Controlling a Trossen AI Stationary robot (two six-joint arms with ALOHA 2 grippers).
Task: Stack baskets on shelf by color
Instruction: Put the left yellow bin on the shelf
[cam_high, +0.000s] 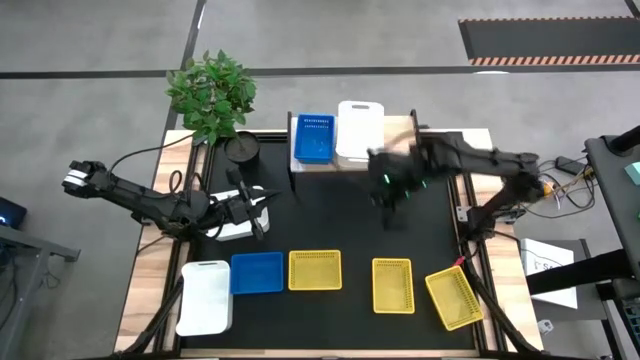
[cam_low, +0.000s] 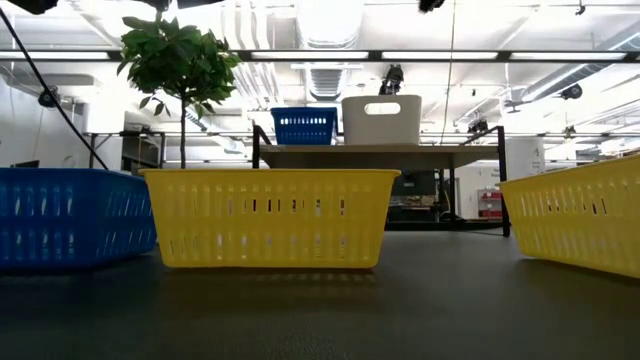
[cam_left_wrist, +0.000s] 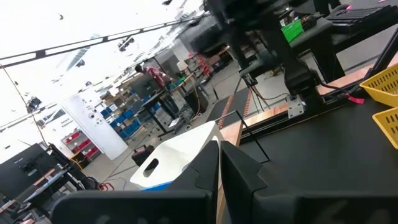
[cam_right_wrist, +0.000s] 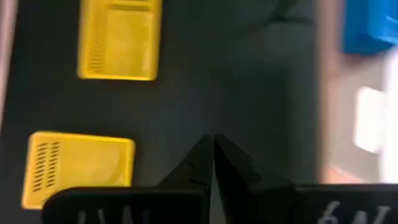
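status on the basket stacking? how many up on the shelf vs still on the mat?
Done: blue basket and white basket on the shelf. In hand: nothing; right gripper and left gripper are shut and empty. Left: three yellow baskets, one blue, at least one white on the mat.

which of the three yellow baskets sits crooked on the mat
The yellow perforated plastic basket nearest the mat's right front corner. It lies turned at an angle, while the other two yellow baskets lie square to the mat's edges.

High cam straight down; low cam table-level — both share shelf (cam_high: 350, 150), yellow baskets (cam_low: 268, 217).
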